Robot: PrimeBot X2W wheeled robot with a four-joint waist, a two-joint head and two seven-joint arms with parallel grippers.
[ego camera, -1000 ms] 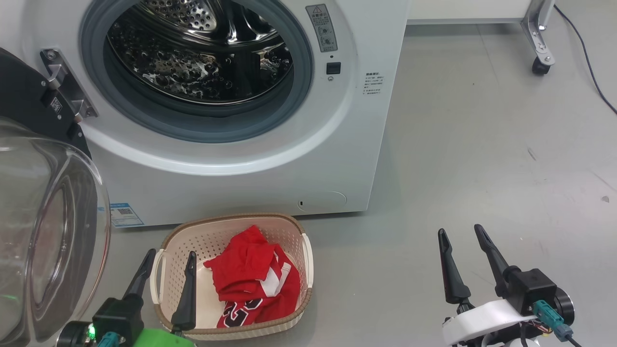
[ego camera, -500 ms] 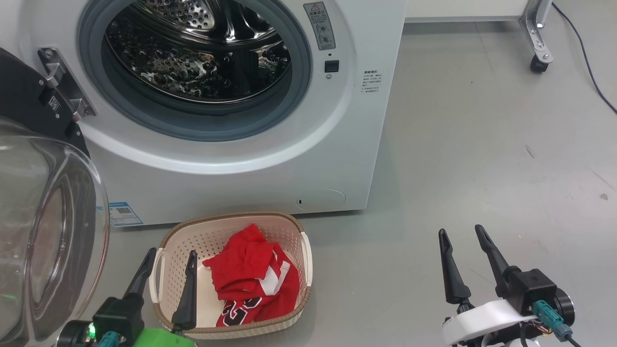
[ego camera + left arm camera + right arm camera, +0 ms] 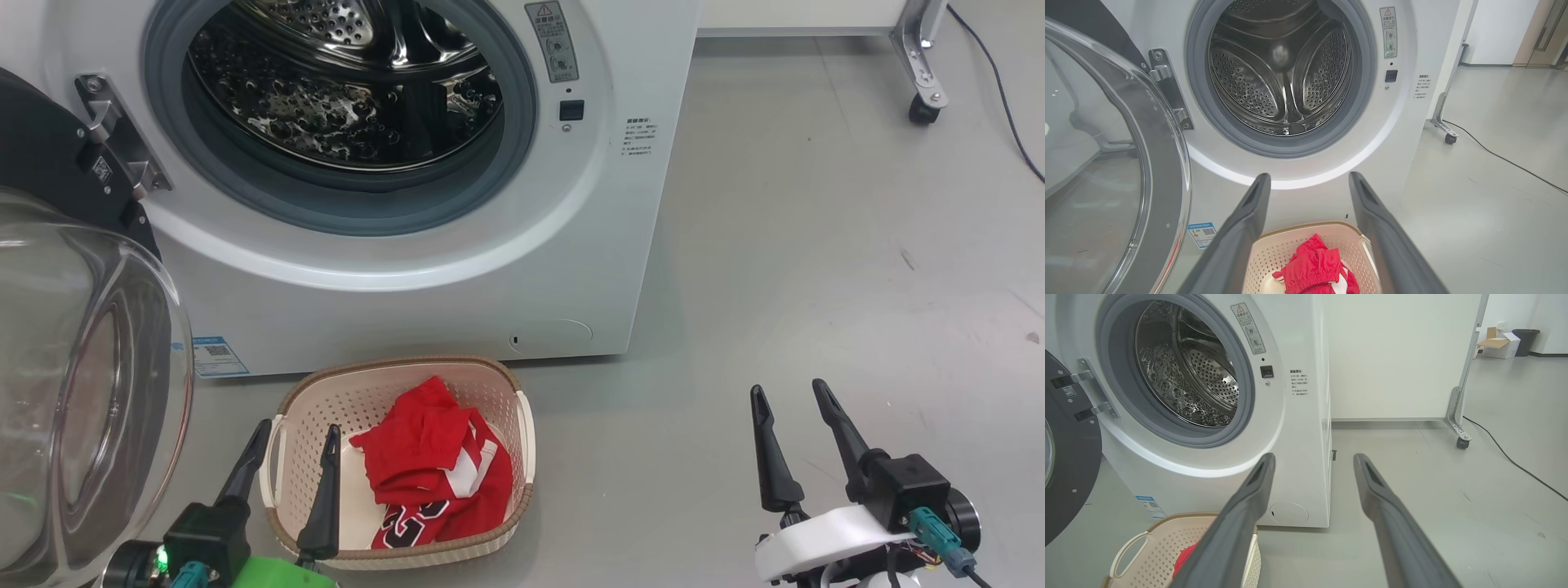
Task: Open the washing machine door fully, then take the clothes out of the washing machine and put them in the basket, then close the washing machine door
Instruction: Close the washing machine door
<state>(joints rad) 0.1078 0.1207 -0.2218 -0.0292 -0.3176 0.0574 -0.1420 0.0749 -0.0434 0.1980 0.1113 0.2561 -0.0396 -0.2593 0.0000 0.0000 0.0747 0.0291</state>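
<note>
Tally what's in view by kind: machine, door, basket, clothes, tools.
Washing machine: 1
Washing machine door: 1, swung open
Basket: 1
Heap of red clothes in the basket: 1; separate pieces cannot be told apart
Tools: 2, left tool and right tool, both open and empty
Total: 6

The left gripper (image 3: 295,427) and right gripper (image 3: 789,390) each have two tapered dark fingers (image 3: 771,465), a black housing (image 3: 906,486) and a teal connector (image 3: 931,527), with a green wrist shell (image 3: 286,573) on the left and a white wrist shell (image 3: 820,539) on the right.

Drum mouth (image 3: 343,106) unobstructed; open washing machine door (image 3: 82,367) crowds the left; basket (image 3: 392,365) sits below the opening; floor (image 3: 816,245) on the right is free.
</note>
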